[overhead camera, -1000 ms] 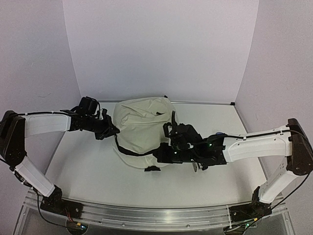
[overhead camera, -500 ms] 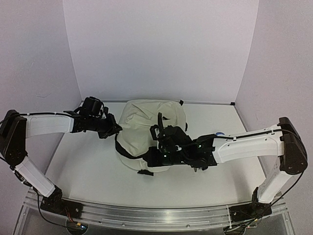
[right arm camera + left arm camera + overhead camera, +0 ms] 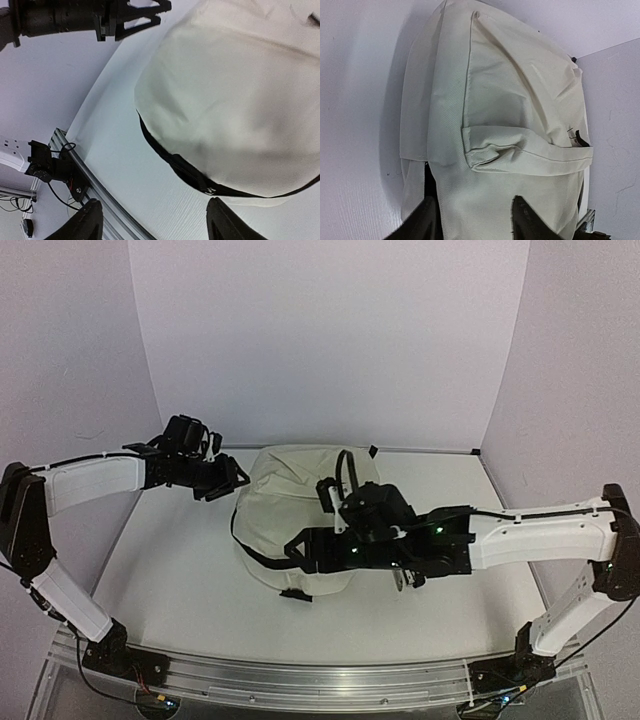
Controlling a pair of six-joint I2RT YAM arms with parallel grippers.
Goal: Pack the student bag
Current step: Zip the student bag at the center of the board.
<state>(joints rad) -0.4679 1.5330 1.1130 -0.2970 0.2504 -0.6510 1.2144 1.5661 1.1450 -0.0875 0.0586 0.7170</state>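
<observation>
The student bag (image 3: 290,495) (cream fabric, black straps) lies in the middle of the frame on the white surface (image 3: 180,580). The left gripper (image 3: 475,202), at the bag's upper-left edge, has its fingers spread. The right gripper (image 3: 155,212), over the bag's lower edge, is spread wide and holds nothing.

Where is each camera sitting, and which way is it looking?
Top camera: high behind the arms, looking down at the table; both arms, left tool and right tool show by the student bag.
Left wrist camera: on the left arm, facing the bag's cream fabric; its fingers show below.
Right wrist camera: on the right arm, facing the bag's edge and table; its fingers show below.
Shared: all see the bag; top and right wrist see the left tool.
</observation>
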